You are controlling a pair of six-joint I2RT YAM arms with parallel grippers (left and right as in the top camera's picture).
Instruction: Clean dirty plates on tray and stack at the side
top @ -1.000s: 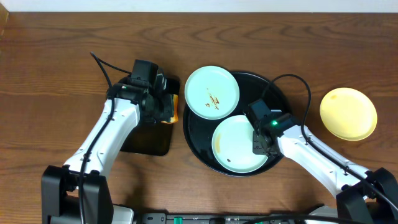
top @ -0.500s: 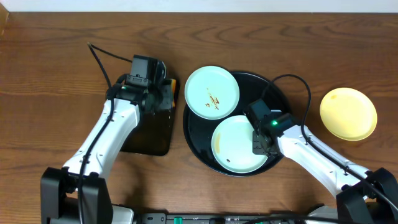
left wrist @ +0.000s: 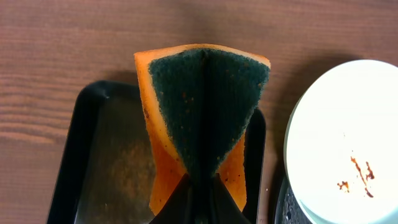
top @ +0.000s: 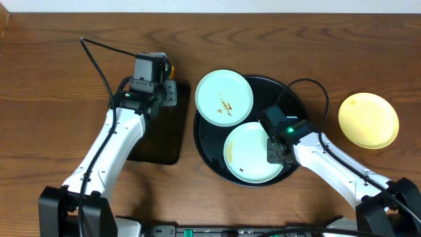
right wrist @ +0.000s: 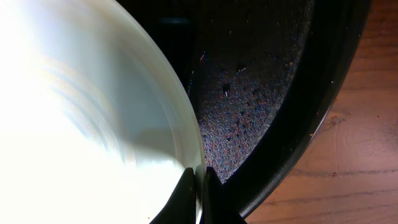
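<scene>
The round black tray (top: 296, 105) holds two mint-white plates. The far plate (top: 224, 97) has brown sauce smears and also shows in the left wrist view (left wrist: 348, 137). The near plate (top: 250, 151) has a faint smear at its left edge. My right gripper (top: 276, 150) is shut on this plate's right rim (right wrist: 186, 149). The pale yellow plate (top: 368, 120) lies on the bare wood at the right. My left gripper (top: 160, 82) is shut on the orange and dark green sponge (left wrist: 202, 106), holding it above the far end of the rectangular tray.
The narrow rectangular black tray (top: 158, 141) lies left of the round tray; it also shows in the left wrist view (left wrist: 93, 162). Cables arc over both arms. Brown wood table (top: 52, 79) lies all around.
My left gripper has lifted the sponge and drawn back toward the far end of the rectangular tray. The right gripper and the plates have not moved.
</scene>
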